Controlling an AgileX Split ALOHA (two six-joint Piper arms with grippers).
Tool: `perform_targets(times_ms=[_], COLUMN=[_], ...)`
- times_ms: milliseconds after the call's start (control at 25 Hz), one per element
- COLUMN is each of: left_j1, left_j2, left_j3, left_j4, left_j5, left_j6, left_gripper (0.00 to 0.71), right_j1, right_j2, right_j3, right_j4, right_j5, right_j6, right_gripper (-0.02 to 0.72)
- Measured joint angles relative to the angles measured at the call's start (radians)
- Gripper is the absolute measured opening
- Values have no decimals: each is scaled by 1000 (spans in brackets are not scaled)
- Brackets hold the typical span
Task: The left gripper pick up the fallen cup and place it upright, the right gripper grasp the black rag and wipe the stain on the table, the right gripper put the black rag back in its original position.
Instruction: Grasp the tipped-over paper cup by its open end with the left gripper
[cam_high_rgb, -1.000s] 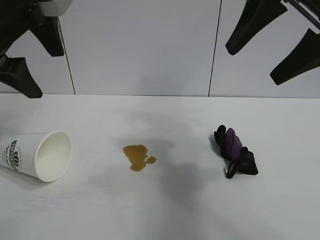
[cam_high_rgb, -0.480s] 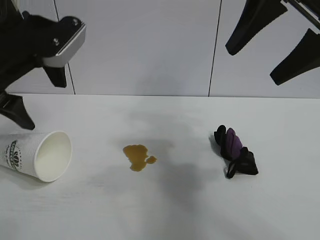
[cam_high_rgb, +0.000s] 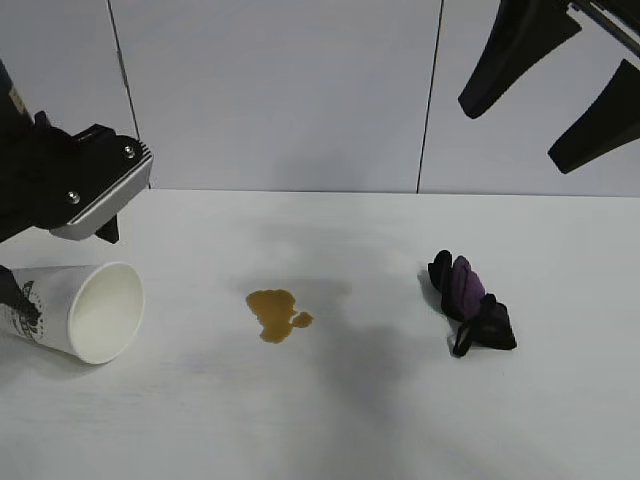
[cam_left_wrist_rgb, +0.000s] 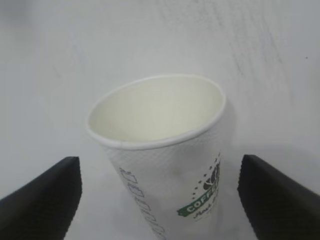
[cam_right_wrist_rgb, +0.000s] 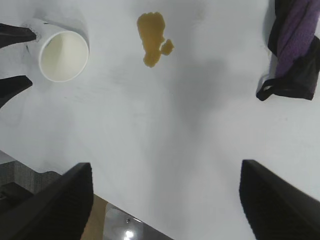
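The cup (cam_high_rgb: 78, 312) lies on its side at the left edge of the white desk (cam_high_rgb: 330, 420), its open mouth turned toward the middle and its printed green logo facing the front of the desk. The left hand (cam_left_wrist_rgb: 160, 200) sits low over it — its two black fingers (cam_left_wrist_rgb: 42, 200) are spread wide, one on either side of the cup's body, with a clear gap between each finger and the paper. Nothing is gripped; the cup rests on the desk alone.

Near the cup's mouth, toward the centre of the desk, is the stain (cam_high_rgb: 276, 313), a small amber-brown blotch with a ragged edge. Well beyond that, on the right side, the black rag (cam_high_rgb: 470, 304) lies bunched up — a purple patch shows on top and a thin black loop trails from its near end.

The right hand (cam_high_rgb: 560, 95) hangs high above the rag's side of the desk, well clear of everything, its fingers parted and holding nothing.
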Motion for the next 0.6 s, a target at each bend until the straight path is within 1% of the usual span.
perform_targets(times_ms=[120, 280, 440, 600], left_j1=[0, 0, 0, 0], left_j2=[10, 49, 65, 90], left_j3=[0, 0, 0, 0], left_j4=[0, 0, 0, 0], left_j5=[-14, -21, -62, -88], left_j6=[-10, -67, -140, -163], left_gripper=[608, 609, 609, 609], right_j1=[0, 0, 0, 0], right_j2=[0, 0, 0, 0], right_j3=[0, 0, 0, 0], right_j4=[-2, -2, -2, -2], right_j5=[0, 0, 0, -1], right_j6=[0, 0, 0, 0], right_gripper=[558, 558, 558, 558])
